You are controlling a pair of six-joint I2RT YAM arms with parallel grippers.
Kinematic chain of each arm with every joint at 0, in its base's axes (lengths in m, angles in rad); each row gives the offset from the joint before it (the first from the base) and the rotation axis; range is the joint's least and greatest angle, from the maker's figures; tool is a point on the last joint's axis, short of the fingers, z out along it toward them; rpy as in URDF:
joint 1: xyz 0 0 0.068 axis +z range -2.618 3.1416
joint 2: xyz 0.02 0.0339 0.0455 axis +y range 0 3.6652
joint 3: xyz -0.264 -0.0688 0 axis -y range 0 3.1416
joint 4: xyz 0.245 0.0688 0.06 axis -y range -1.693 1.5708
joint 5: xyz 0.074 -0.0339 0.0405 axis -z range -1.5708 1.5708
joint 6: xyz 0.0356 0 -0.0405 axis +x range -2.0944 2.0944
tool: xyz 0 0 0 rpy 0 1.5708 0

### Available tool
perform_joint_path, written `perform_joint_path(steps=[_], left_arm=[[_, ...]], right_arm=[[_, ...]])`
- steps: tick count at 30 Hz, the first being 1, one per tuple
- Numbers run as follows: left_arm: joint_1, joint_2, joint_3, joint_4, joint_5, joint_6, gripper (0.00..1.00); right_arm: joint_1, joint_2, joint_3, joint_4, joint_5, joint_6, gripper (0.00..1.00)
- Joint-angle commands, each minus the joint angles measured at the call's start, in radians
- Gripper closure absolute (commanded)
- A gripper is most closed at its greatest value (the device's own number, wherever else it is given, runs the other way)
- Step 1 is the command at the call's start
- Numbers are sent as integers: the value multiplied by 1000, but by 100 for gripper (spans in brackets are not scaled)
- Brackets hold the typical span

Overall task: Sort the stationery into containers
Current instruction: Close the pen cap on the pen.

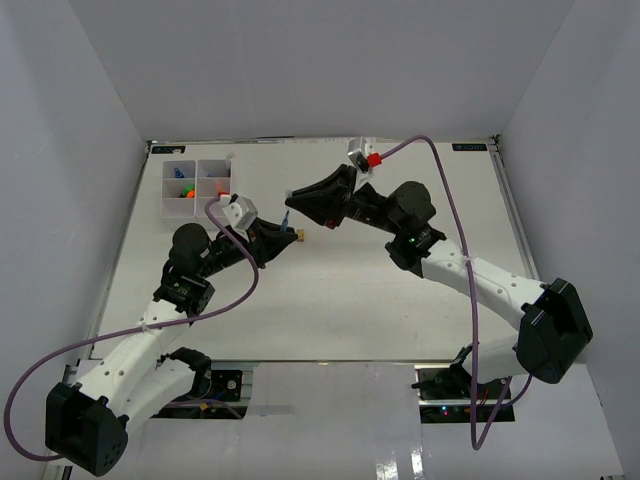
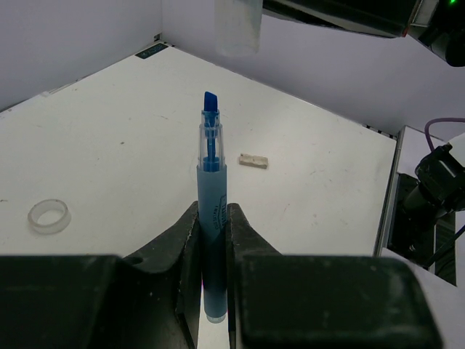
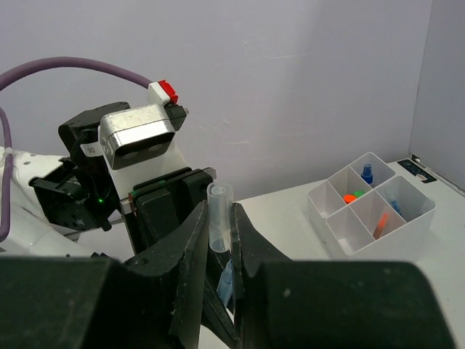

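Observation:
A blue highlighter stands upright between the fingers of my left gripper, which is shut on its barrel. Its bare chisel tip points away from the wrist. My right gripper is shut on a clear plastic cap, held mouth-down just above that tip; the same cap shows at the top of the left wrist view. From above, the left gripper and the right gripper meet nose to nose over the table's middle. The six-compartment organiser tray sits at the far left.
The tray holds a blue-capped bottle, green and orange caps and an orange pen. A clear tape ring and a small beige block lie on the table. White walls enclose the table.

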Motion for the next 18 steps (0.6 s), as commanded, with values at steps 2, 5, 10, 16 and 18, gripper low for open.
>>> perform_joint_path(steps=[2,5,10,16,18], left_arm=[[-1,-21,-19,36,21,-4,100],[-1,-22,-22,41,24,-3,100],[-1,-33,-33,59,23,-3,100],[-1,-45,-47,79,24,0,100],[-1,-44,-47,81,29,0,100]], right_arm=[[14,7,-3,72,-10,8,86],[19,7,-5,72,-8,8,86],[19,4,-18,69,-5,0,86],[20,2,-31,69,-1,-3,86],[19,1,-29,72,-4,-3,86]])
